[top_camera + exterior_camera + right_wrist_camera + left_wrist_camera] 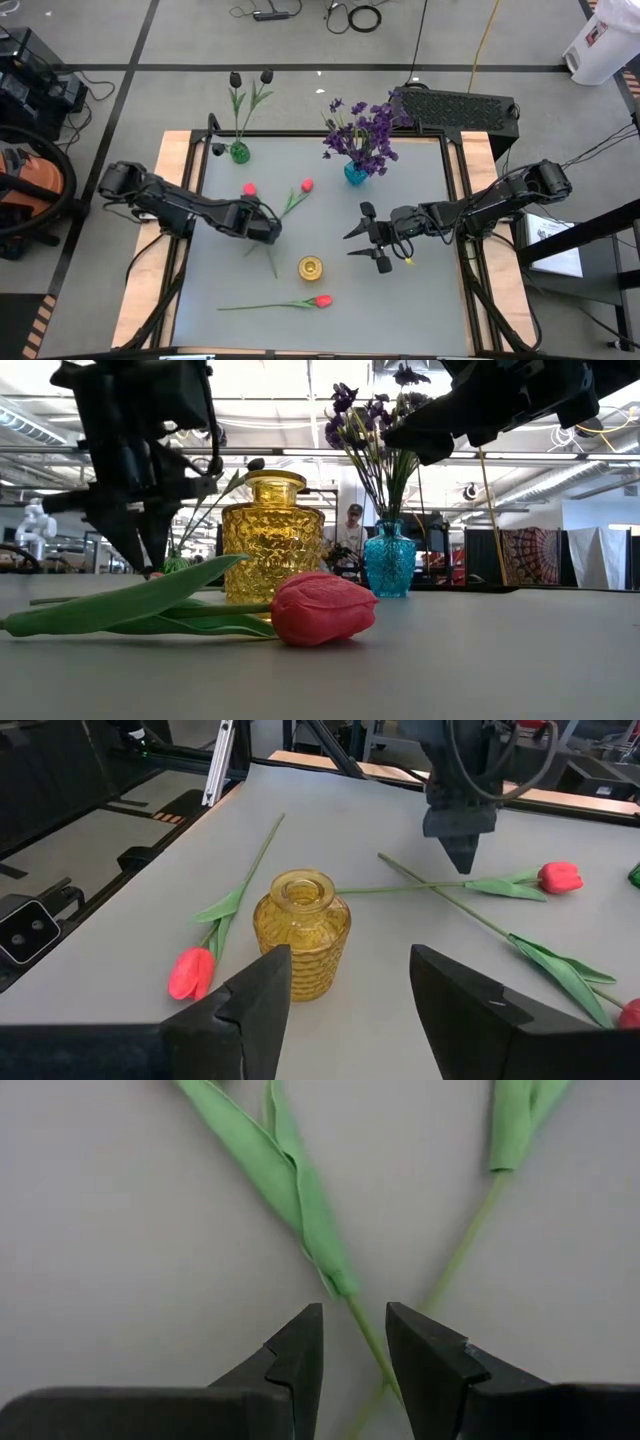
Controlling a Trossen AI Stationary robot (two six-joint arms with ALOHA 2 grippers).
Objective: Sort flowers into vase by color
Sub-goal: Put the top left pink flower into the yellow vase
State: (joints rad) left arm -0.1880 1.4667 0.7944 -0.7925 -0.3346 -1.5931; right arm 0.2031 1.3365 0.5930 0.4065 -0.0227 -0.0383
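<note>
Left gripper (268, 228) over crossed red tulip stems (283, 215), centre-left; no legible writing.
Both pincers released, right gripper (368, 238) centre-right beside yellow vase (310, 267).

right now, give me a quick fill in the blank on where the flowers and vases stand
The purple flowers stand in the ___ vase.
The yellow vase holds ___ flowers.
___ red tulips lie loose on the table.
The left gripper hangs over two crossed ___.

Missing words: blue; no; three; stems

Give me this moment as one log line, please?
left gripper: jaws open above crossed red tulip stems | right gripper: open, waiting | yellow glass vase: empty
</note>
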